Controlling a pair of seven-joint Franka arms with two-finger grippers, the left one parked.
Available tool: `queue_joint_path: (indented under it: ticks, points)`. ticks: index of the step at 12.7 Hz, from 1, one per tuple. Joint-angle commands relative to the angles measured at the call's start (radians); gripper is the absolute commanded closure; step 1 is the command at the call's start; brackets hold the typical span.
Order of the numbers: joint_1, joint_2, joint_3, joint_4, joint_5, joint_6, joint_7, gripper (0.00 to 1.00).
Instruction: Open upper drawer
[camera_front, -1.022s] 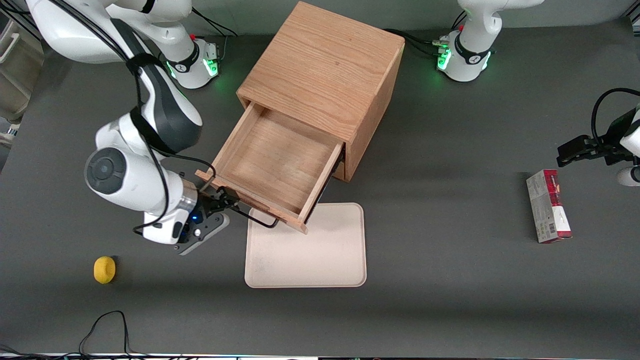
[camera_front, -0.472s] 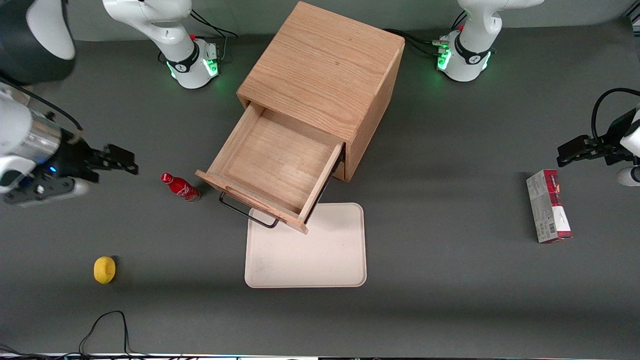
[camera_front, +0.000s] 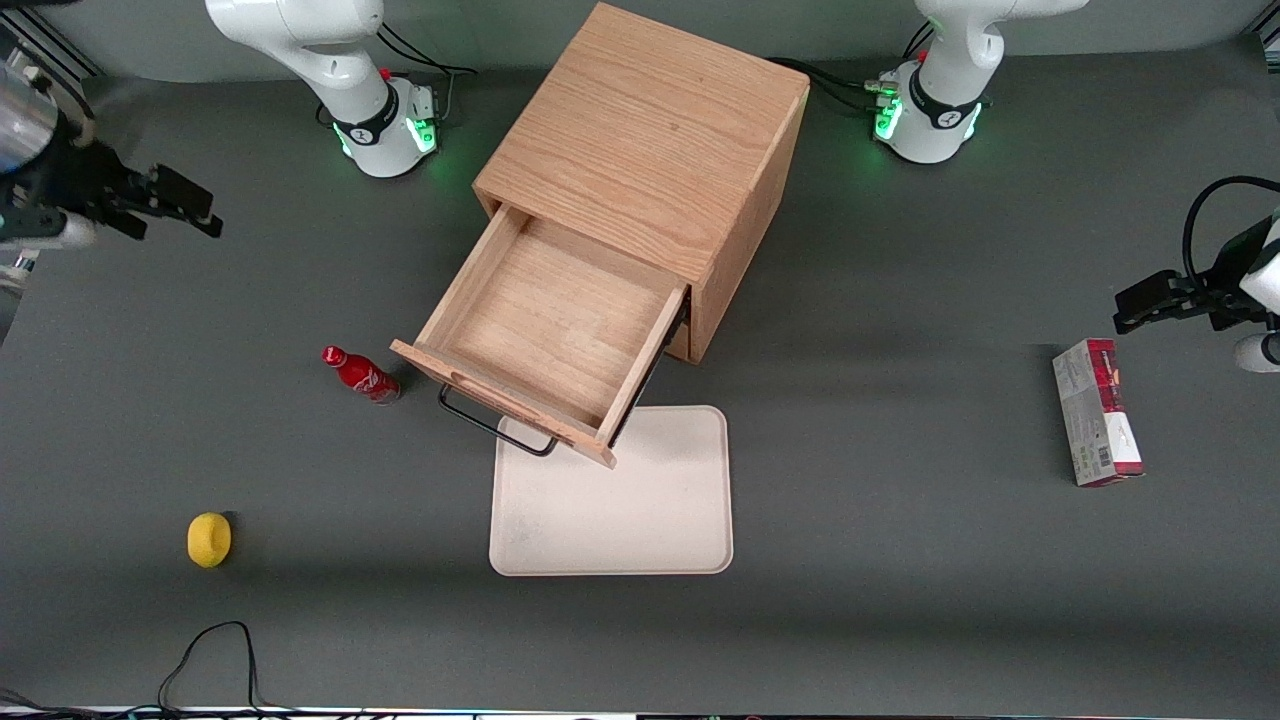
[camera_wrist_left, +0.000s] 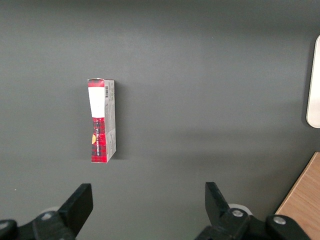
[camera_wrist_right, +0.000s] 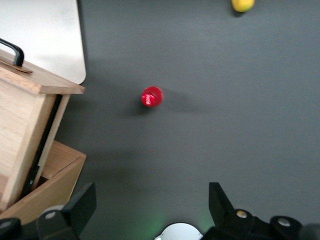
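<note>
The upper drawer (camera_front: 545, 335) of the oak cabinet (camera_front: 645, 140) stands pulled far out, its light-wood inside bare. Its black bar handle (camera_front: 492, 425) hangs over the edge of the beige tray. The drawer also shows in the right wrist view (camera_wrist_right: 22, 120). My gripper (camera_front: 185, 208) is open and holds nothing. It hovers high at the working arm's end of the table, well away from the drawer. In the right wrist view the gripper (camera_wrist_right: 152, 202) has its fingers spread wide over bare table.
A red bottle (camera_front: 360, 373) stands on the table beside the drawer front and shows in the right wrist view (camera_wrist_right: 152, 96). A yellow fruit (camera_front: 209, 539) lies nearer the front camera. A beige tray (camera_front: 640, 510) lies in front of the drawer. A red-and-white box (camera_front: 1096, 425) lies toward the parked arm's end.
My gripper has let go of the handle and drawn away from the drawer, up and toward the working arm's end. The red bottle has come into view. The drawer stays open.
</note>
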Motion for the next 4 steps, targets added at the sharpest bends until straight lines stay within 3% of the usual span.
queue_joint_path:
  ticks: [1, 4]
  points:
    - [0.000, 0.011, -0.016, -0.001, -0.047, 0.031, 0.076, 0.00]
    - [0.000, 0.080, -0.019, 0.082, -0.038, 0.020, 0.117, 0.00]
